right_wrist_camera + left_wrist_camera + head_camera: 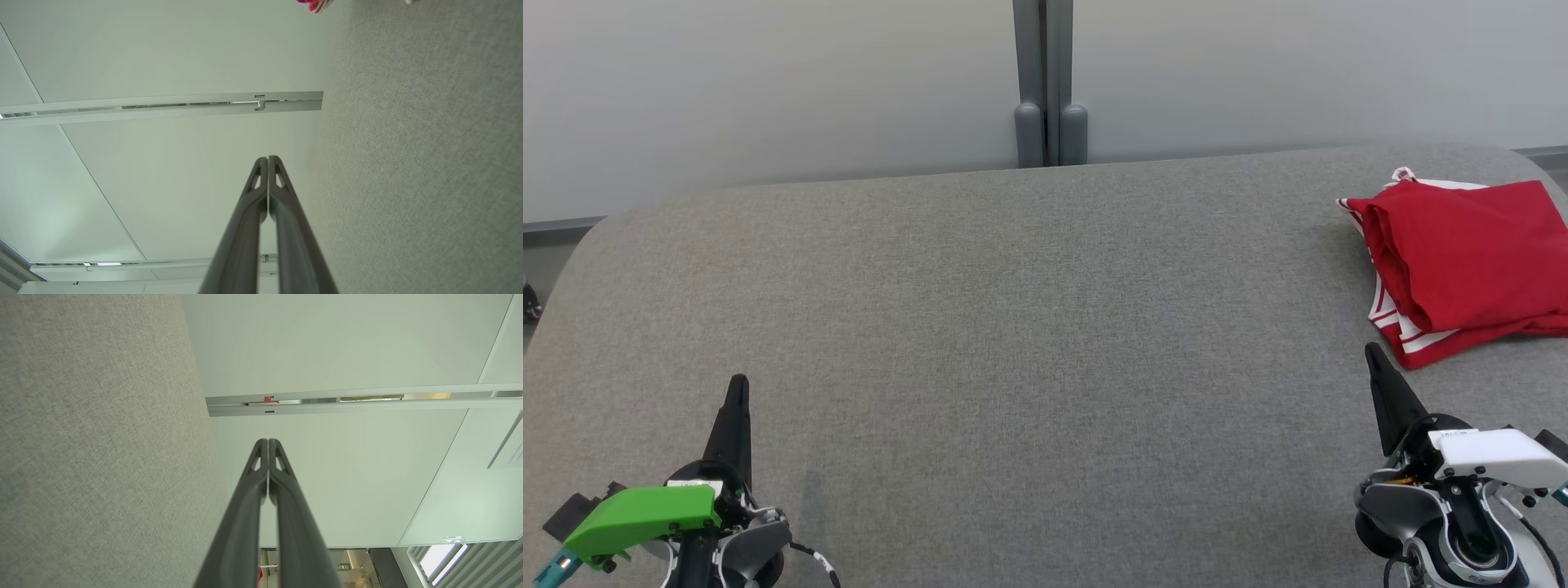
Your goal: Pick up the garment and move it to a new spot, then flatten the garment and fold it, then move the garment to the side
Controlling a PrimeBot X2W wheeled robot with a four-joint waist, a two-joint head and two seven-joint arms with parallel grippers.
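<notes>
The garment lay folded at the far right of the table, a soft red cloth in a rough rectangle with rounded, bulging folds along its left side. White-striped trim showed at its left and near edges. The right wrist view caught one small red and white corner of it at the top edge.

The table was covered in grey woven fabric with a fine, even, matte grain, and its far corners were rounded. Behind it stood pale, smooth wall panels joined by a grey post with two rounded caps at its foot.

The left gripper sat at the near left over the fabric, its jaws clenched on nothing. Its dark fingers were long and tapered, pressed together at the tip, with small cut-outs near the ends. A glossy green cover capped its wrist.

The right gripper was at the near right, just beside the garment's near edge but apart from it. Its jaws were likewise clenched and empty, and the wrist carried a white cover.
</notes>
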